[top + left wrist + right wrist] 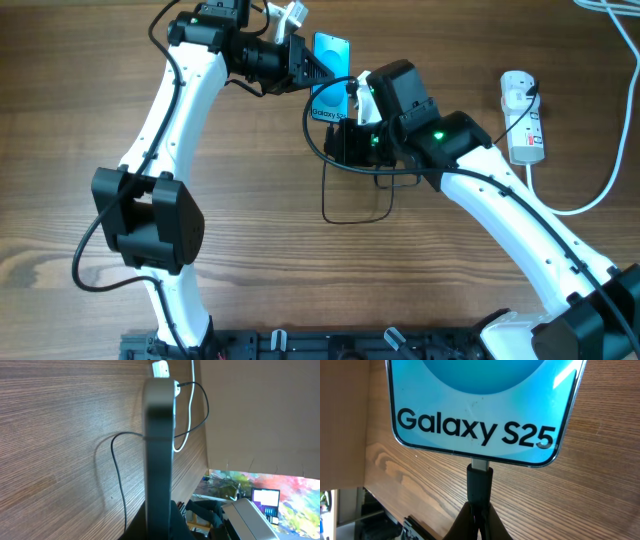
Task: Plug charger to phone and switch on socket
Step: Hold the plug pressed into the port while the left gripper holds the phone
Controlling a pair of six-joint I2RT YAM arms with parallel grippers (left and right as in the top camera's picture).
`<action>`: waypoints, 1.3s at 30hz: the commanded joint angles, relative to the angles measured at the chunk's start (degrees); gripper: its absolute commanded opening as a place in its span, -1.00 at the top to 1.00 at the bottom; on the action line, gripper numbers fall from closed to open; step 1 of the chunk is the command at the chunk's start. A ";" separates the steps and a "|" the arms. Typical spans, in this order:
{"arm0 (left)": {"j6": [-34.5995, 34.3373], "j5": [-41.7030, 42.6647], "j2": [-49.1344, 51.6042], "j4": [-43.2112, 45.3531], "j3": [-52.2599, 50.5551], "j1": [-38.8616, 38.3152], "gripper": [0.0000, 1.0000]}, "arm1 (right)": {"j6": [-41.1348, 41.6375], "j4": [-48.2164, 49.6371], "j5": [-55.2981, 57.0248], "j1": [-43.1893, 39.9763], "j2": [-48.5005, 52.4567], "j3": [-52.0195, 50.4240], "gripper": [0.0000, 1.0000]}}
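Overhead: left gripper [312, 68] is clamped on the phone [331, 48]. Right gripper [342, 128] sits just below it, pinching the charger [355, 219] tip. Socket [524, 118] is well apart, on the right arm's side.

Left wrist: phone [160, 450] edge-on, socket [161, 367] beyond it.

Right wrist: charger [479, 482] is in line with the phone's [480, 405] long axis, at the port with metal showing (probably not fully seated). Nothing stands between.

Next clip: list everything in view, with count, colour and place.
phone: one, cyan screen, between the grippers, top centre
charger: one, thin black cable, looped on the table; its tip meets the phone's bottom edge
socket: one, white with red markings, right side
lead: one, thick, white, right edge
table: one, brown wood
left gripper: one, black, shut on phone
right gripper: one, black, shut on charger
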 commanded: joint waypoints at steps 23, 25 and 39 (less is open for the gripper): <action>1.40 3.26 0.33 0.66 0.42 -0.92 0.92 | 1.07 1.79 -1.33 -0.20 -0.76 1.01 0.91; 1.40 3.26 0.33 0.66 0.42 -0.92 0.92 | 1.03 1.79 -1.31 -0.20 -0.76 1.01 0.91; 2.89 3.04 0.33 0.00 0.42 -0.92 0.92 | 0.96 1.79 -0.92 -1.03 -0.76 1.01 0.91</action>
